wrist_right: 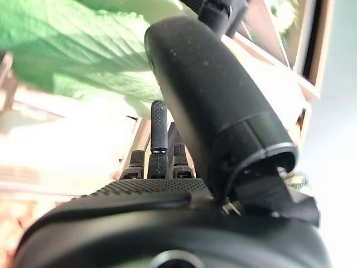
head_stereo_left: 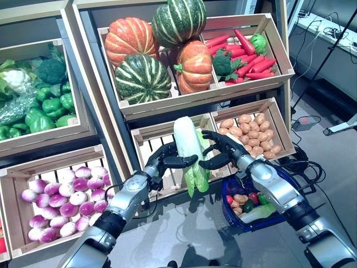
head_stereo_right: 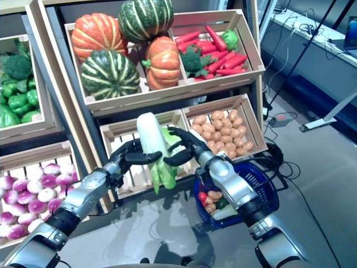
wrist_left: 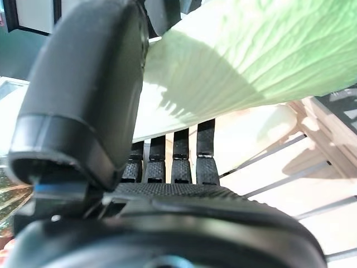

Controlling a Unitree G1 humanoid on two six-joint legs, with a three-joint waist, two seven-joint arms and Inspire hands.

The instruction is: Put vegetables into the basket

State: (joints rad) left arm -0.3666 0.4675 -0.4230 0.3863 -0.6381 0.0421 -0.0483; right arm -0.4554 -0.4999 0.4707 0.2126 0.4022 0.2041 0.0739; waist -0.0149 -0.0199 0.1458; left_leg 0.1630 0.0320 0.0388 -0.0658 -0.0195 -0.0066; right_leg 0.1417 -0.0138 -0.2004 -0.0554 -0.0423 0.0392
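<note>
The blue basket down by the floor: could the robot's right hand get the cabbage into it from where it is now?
Probably yes. The blue basket sits open-topped just below the right hand, nothing between them, but the left hand grips the cabbage and must let go.

Two arms: silver-grey moulded shells, black bands at joints. Left hand [head_stereo_left: 167, 159] and right hand [head_stereo_left: 223, 148]: dark, matte. Fingers [wrist_left: 180, 158] were segmented, with a fine knurled grip texture. Thumb [wrist_right: 215, 103], beside the fingers, was smooth, rounded, thicker, with a glossy collar at its base.

Right robot hand [wrist_right: 167, 162] apparently sits open beside the leafy cabbage [wrist_right: 72, 50].
</note>
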